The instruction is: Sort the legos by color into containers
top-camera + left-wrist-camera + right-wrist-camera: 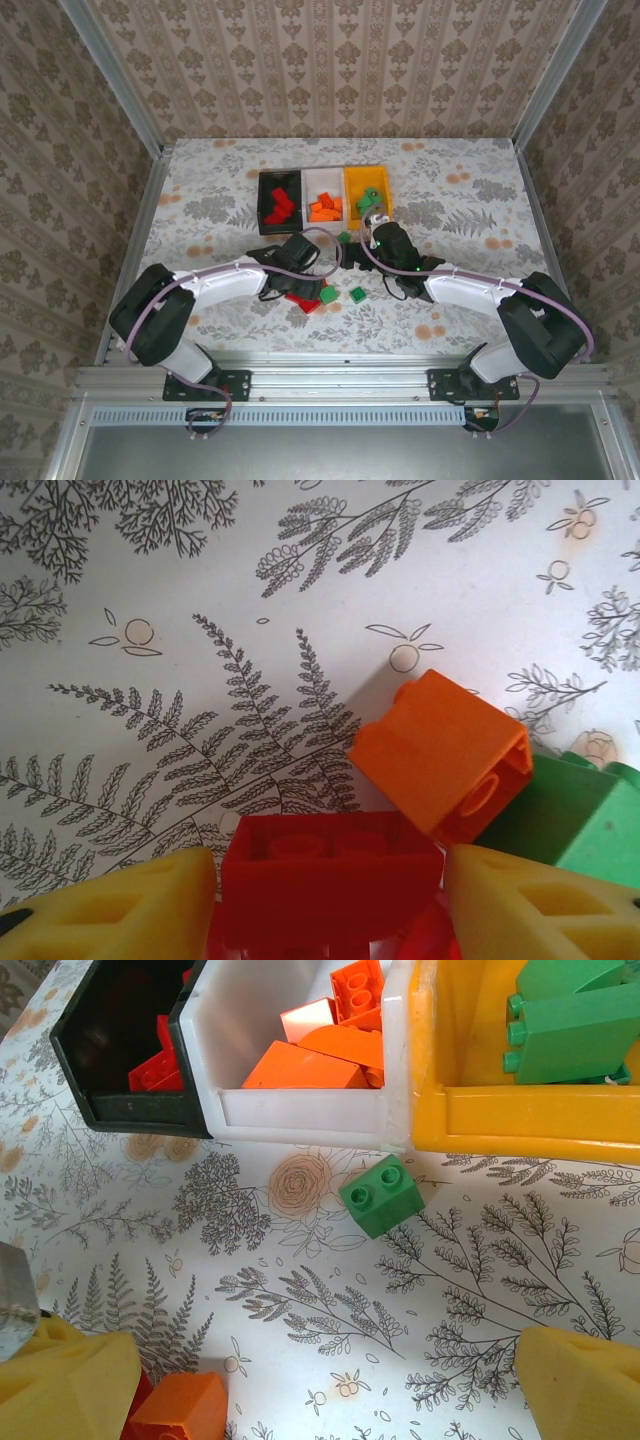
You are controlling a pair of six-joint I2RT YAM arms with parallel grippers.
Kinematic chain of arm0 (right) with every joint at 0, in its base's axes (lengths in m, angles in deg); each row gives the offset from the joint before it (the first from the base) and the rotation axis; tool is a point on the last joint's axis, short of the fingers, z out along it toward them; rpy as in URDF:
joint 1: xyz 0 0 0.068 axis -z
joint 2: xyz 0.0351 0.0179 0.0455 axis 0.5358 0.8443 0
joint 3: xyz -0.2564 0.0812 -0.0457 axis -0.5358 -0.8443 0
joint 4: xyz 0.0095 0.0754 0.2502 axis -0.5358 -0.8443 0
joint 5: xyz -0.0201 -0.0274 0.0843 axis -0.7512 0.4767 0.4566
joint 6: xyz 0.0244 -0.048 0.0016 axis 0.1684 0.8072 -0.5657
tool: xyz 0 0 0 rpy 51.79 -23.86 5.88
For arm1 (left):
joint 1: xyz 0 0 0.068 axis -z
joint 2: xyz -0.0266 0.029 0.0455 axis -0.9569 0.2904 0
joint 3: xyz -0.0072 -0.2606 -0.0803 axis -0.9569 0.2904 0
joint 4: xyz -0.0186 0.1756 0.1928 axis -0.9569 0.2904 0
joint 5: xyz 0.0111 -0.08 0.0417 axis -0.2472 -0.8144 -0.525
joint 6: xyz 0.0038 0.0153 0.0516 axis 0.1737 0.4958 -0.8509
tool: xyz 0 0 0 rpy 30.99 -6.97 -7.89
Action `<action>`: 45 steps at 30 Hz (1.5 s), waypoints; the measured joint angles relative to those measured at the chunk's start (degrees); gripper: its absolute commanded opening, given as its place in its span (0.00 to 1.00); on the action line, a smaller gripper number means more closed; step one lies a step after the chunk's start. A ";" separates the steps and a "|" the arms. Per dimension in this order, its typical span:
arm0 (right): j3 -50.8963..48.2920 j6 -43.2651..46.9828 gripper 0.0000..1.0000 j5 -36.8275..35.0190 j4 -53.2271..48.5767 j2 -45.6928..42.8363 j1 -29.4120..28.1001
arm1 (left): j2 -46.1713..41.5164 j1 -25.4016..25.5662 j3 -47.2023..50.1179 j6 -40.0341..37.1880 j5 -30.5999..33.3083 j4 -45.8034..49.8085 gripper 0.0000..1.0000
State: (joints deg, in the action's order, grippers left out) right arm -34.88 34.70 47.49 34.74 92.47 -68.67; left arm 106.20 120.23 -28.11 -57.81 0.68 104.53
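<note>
Floral table (200, 630), red lego (330, 875) between left gripper's (330, 905) spread fingers (120, 910)

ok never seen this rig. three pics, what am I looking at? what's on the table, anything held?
Two robot arms are bolted at the table's near edge, each with a two-finger gripper. The top view looks down from above and behind them. The other two pictures come from a camera on each wrist, with the yellow shapes at the bottom being that gripper's own fingers.

On the table sit three joined bins: black bin with red bricks, white bin with orange ones, yellow bin with green ones. Loose bricks lie in front of them.

The left gripper has its fingers on either side of a red brick; whether it is gripped is unclear. An orange brick and a green brick lie beside it. The right gripper is open and holds nothing, with a green brick ahead of it.
</note>
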 measured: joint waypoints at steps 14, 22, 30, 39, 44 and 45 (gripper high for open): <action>0.00 0.00 0.98 -0.02 -0.02 0.13 -0.15 | 1.77 -6.91 0.85 0.55 0.76 -3.89 0.43; 0.00 0.02 0.98 -0.02 -0.02 0.13 -0.15 | 2.84 -8.55 -0.39 1.16 0.81 -4.37 0.36; 0.00 0.02 0.97 -0.02 -0.02 0.13 -0.15 | 1.55 -10.97 -11.28 0.20 3.26 5.53 0.36; 0.02 0.02 0.97 -0.13 -0.04 0.44 -0.15 | 15.52 -21.05 -40.94 -0.70 4.61 10.40 0.38; 0.02 0.02 0.98 -0.17 -0.04 0.44 -0.15 | 26.08 -21.14 -50.01 -1.22 4.92 15.04 0.39; 0.02 0.02 0.98 -0.17 -0.04 0.44 -0.15 | 27.67 -21.27 -51.04 -1.22 4.92 15.82 0.40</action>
State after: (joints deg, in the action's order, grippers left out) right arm -34.86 34.72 47.31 34.69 92.91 -68.82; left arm 133.87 98.96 -79.15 -59.03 5.60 120.36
